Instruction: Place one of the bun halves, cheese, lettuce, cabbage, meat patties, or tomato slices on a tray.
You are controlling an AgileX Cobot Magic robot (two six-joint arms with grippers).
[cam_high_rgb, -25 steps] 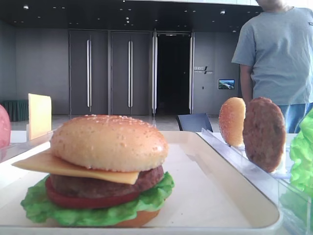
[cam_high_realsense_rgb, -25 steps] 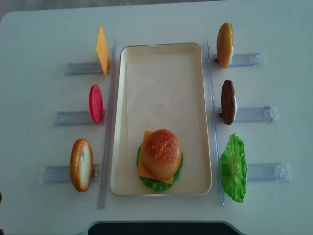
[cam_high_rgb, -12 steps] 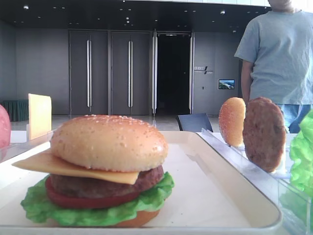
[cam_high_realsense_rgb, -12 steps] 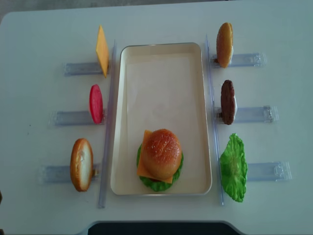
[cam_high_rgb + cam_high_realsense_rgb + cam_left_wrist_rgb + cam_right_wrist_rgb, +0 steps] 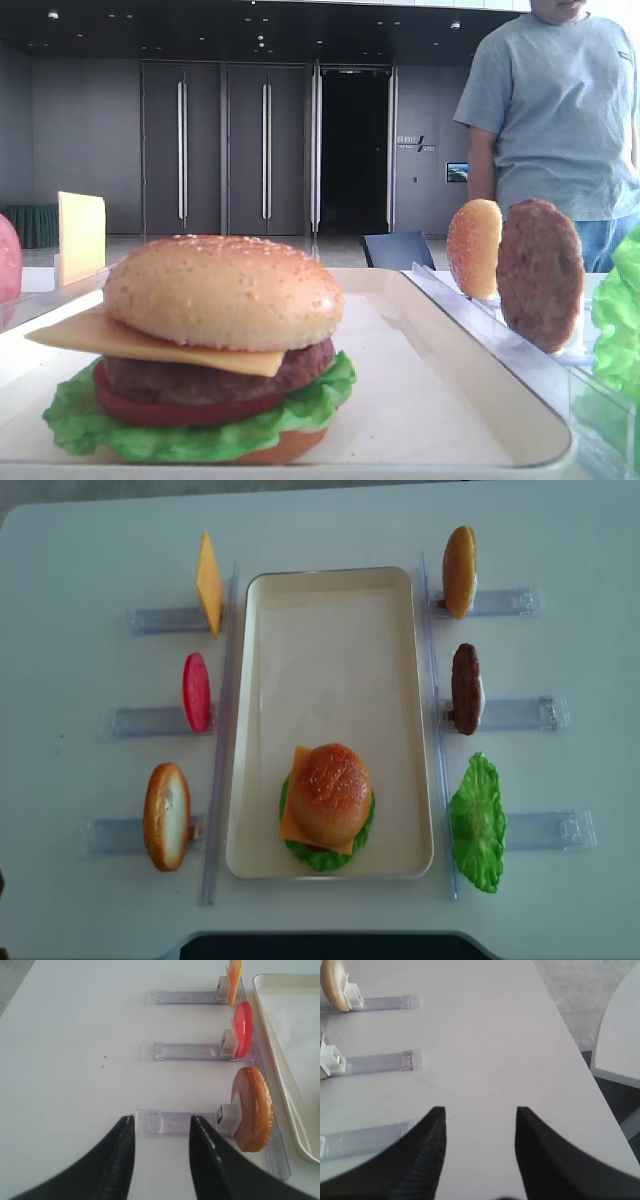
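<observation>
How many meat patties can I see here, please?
2. One meat patty stands on edge in the middle rack right of the tray; another patty sits inside the burger on the tray. None seems hidden.

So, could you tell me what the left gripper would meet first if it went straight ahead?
Probably the clear rack just ahead of the left gripper, if it travels low enough; the bun half stands off to the right of that line.
</observation>
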